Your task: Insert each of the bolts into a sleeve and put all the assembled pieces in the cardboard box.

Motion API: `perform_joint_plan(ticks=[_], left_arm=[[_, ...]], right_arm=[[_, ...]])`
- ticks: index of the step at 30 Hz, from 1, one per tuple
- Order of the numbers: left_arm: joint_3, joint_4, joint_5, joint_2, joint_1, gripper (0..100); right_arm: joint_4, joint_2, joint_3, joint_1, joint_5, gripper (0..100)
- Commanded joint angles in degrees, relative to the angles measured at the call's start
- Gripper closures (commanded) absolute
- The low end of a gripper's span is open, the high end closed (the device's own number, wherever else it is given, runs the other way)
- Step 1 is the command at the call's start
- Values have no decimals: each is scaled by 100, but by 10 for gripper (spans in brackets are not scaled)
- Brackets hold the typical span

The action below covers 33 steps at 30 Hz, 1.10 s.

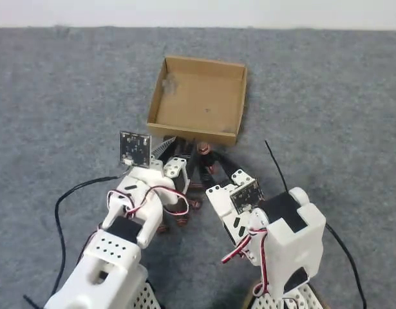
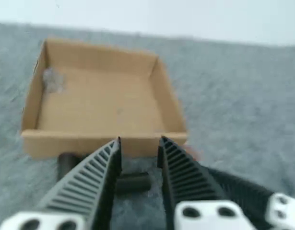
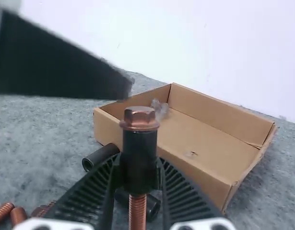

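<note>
1. Right gripper [image 3: 137, 165] is clamped on a black sleeve [image 3: 139, 153] with a copper bolt [image 3: 139, 119] through it, upright, just short of the cardboard box [image 3: 224, 115].
2. Left gripper [image 2: 140, 142] is partly open and empty, above a loose sleeve [image 2: 133, 183] on the carpet [image 2: 243, 96].
3. Step looks like boxing the assembled piece; next it needs lifting over the box wall, then release.

Matt brown cardboard box [image 1: 198, 103], raw cut edges. Grey cloth table cover [image 1: 326, 96], rough short pile. Copper-toned metal bolt [image 3: 139, 119], dull sheen, threaded shank. Black sleeve [image 3: 139, 158], smooth, semi-matt. On left gripper [image 2: 140, 141], fingers [image 2: 97, 177] black ribbed plastic. White plastic arm shells [image 1: 294, 238], smooth, slight gloss.
</note>
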Motion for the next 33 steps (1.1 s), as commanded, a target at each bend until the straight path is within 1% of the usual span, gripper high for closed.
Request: perform_joint_plan(ticks=[1, 2, 8, 17, 21, 23, 28, 31, 33], left_arm=[[-505, 633, 9, -44, -360, 978], [-497, 651, 9, -44, -484, 995], [-277, 677, 9, -44, -1266, 985], [75, 695, -18, -44, -1925, 985], [-40, 1301, -70, -79, -2075, 985], [-92, 1758, -343, -273, -2215, 985], [40, 2980, -897, -1240, -2470, 985], [400, 3305, -1169, -1934, -2462, 985], [637, 3437, -1196, -2444, -2462, 985]], right_arm=[[-4, -303, -70, 136, 44, 993], [-4, -303, -70, 136, 44, 993], [-4, -303, -70, 242, 44, 993], [-4, -303, -70, 312, 35, 993], [-4, -321, -123, 330, 35, 993], [-22, -356, -185, 426, 35, 993], [66, -321, -571, 725, 44, 993], [259, -365, -712, 743, 53, 993], [286, -365, -853, 743, 70, 993]])
